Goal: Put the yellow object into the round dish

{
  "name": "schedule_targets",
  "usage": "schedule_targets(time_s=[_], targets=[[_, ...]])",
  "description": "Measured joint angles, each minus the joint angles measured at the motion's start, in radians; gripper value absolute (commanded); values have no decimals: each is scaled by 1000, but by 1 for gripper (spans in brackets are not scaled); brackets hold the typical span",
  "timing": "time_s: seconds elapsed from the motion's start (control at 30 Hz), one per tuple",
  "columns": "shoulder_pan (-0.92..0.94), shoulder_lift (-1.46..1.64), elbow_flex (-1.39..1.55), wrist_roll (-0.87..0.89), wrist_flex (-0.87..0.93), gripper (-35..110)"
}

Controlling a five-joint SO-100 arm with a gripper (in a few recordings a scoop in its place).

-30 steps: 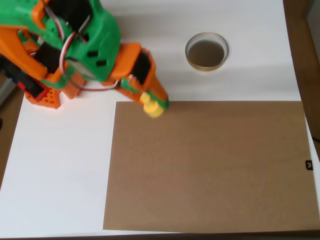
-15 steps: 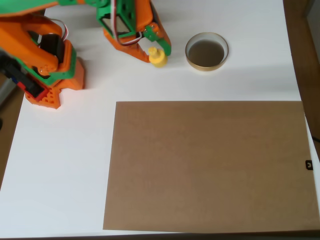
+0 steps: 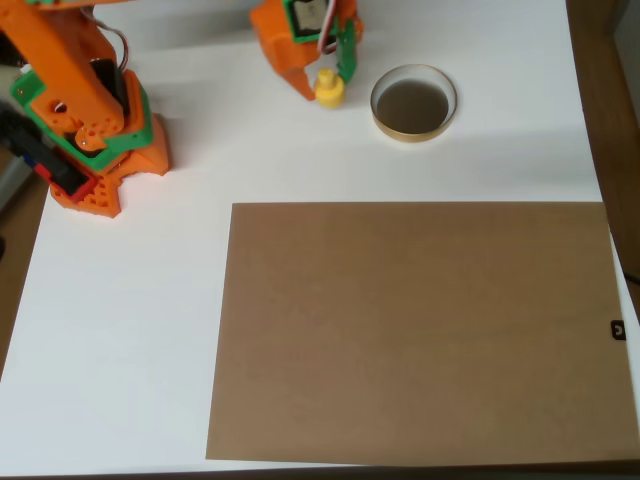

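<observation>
Yellow plastic object (image 3: 330, 89), small and knobbed, sits clamped in the orange-green pincer (image 3: 328, 80), just left of the tan-rimmed round dish (image 3: 413, 130) on the white desk (image 3: 140, 300).

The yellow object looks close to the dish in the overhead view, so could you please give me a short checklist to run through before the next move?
1. Grip: the gripper is shut on the yellow object: ok.
2. Position: the object is to the left of the round dish, not above it: not ok.
3. Dish: nothing lies in it, dark bottom bare: ok.
4. Path: bare white table between object and dish: ok.
5. Height of the object over the dish rim: cannot tell from above.
6. Brown sheet lies flat, well below the path in the picture: ok.
</observation>
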Motion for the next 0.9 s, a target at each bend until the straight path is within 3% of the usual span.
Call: schedule_targets(time_s=[0.37, 0.9], targets=[[-8, -336, -318, -35, 12, 0], [15, -592, -729, -37, 137, 0]])
